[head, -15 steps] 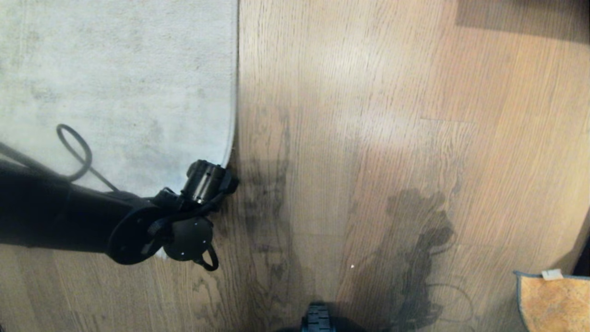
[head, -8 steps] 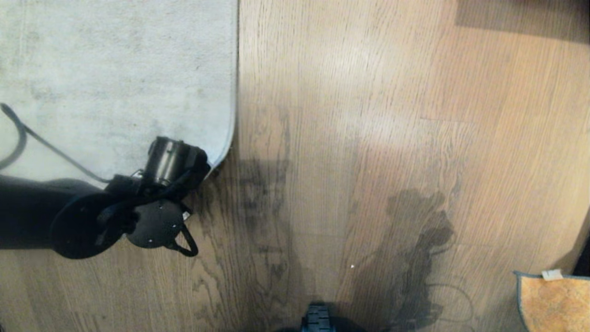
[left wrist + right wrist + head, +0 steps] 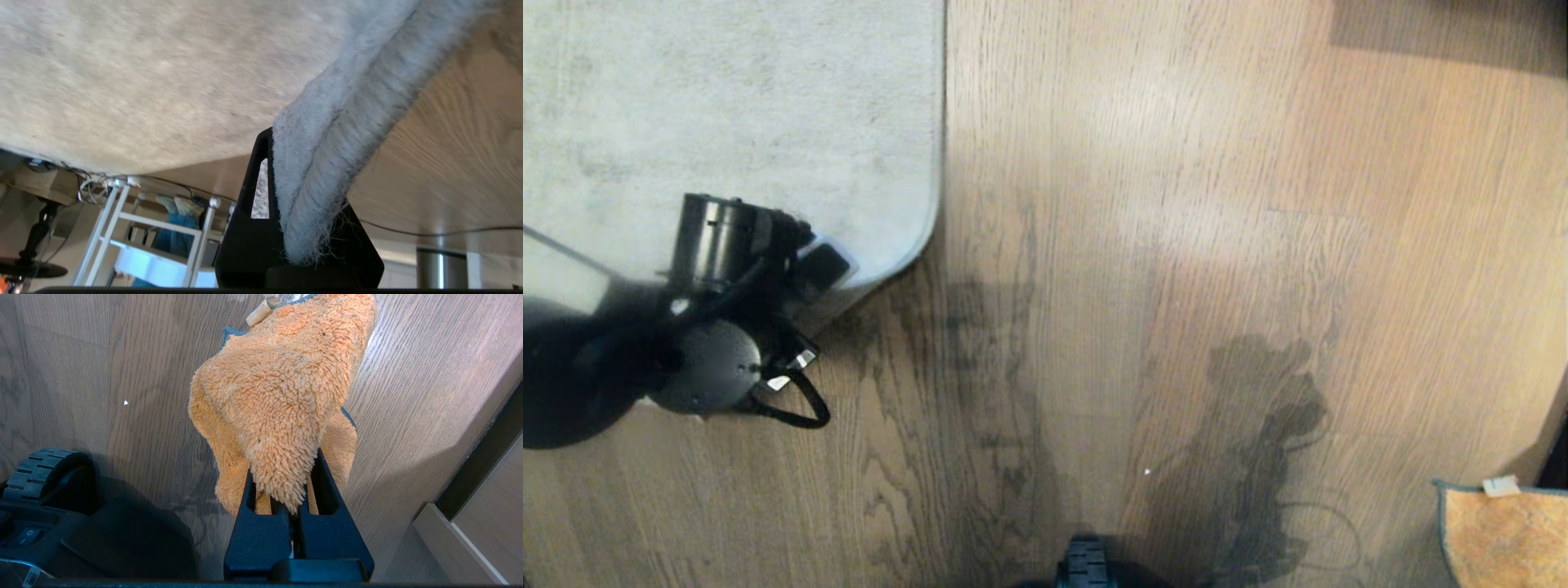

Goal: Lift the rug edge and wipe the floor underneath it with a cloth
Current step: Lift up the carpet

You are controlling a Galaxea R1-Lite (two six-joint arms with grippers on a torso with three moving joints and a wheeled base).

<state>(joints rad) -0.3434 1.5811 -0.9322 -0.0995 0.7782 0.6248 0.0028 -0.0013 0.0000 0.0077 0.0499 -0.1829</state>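
The pale grey rug (image 3: 727,106) covers the far left of the wood floor (image 3: 1143,245). Its rug edge (image 3: 894,269) is pulled up and back at the near corner, so the border now runs slantwise. My left gripper (image 3: 817,265) is shut on that corner. In the left wrist view the fuzzy rug edge (image 3: 347,102) is pinched in the left gripper (image 3: 302,163), with bare floor (image 3: 449,143) beside it. The orange cloth (image 3: 1503,539) hangs at the near right. My right gripper (image 3: 286,473) is shut on the cloth (image 3: 282,388), above the floor (image 3: 408,396).
The robot's base wheel (image 3: 1082,567) shows at the near middle, and a wheel (image 3: 45,469) beside the right arm. A dark frame (image 3: 470,522) borders the floor on the right. Beyond the lifted rug stand a white frame (image 3: 122,228) and a floor cable (image 3: 429,233).
My left gripper has moved left and further over the rug, holding the corner. The corner has peeled back slantwise and more floor shows. The cloth has not moved.
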